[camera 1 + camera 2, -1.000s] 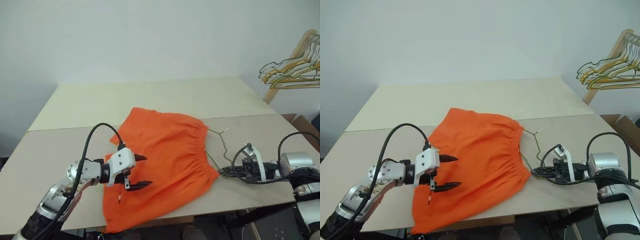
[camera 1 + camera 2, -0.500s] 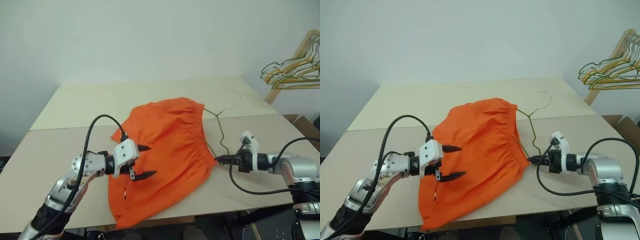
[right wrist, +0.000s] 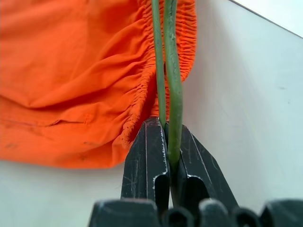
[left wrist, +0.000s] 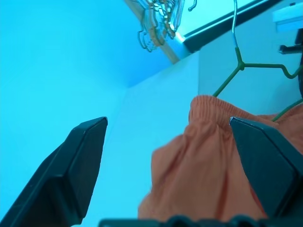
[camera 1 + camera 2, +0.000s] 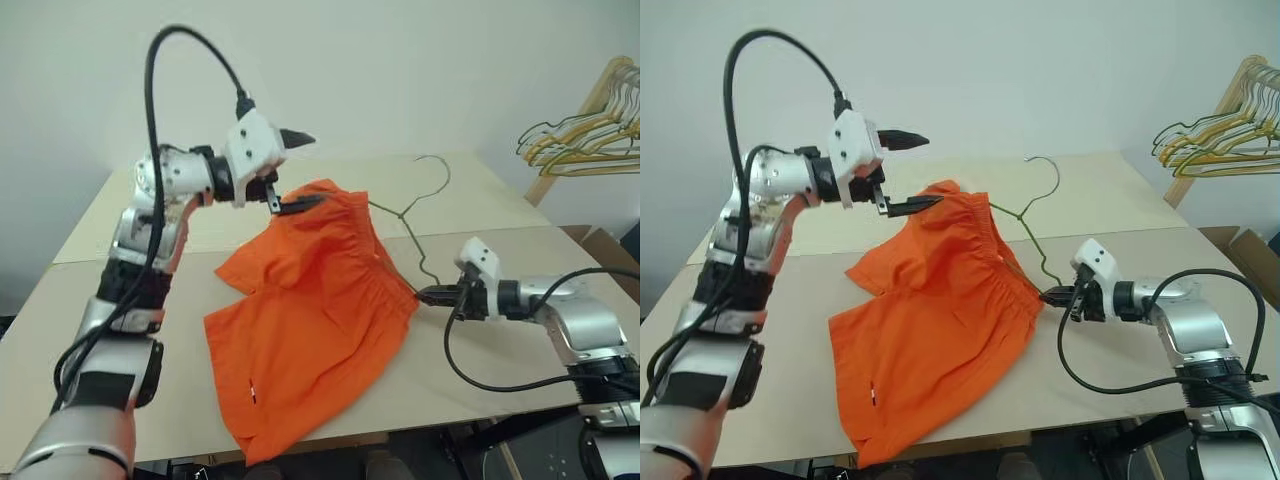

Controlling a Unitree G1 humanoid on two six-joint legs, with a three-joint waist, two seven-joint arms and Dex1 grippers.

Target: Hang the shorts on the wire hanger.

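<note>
Right tool (image 5: 1048, 296), pinching the wire hanger (image 5: 1032, 225) at its corner, tilts it up from the bench (image 5: 1120, 345) with the orange shorts (image 5: 930, 310) threaded on, hook toward 12 o'clock; left tool (image 5: 908, 172), spread and empty, hovers above the waistband; the next move, by my judgement, calls for settling the fabric evenly.

The right gripper (image 3: 169, 156) has its two black fingers (image 3: 147, 156) pressed together on the green wire of the hanger (image 3: 173, 94), which runs from the lower middle of the frame straight up to the top edge as two strands side by side. The orange shorts (image 3: 71, 71) fill the upper left, their gathered waistband lying against the wire. The pale worktop (image 3: 246, 94) shows at right and along the lower left.
</note>
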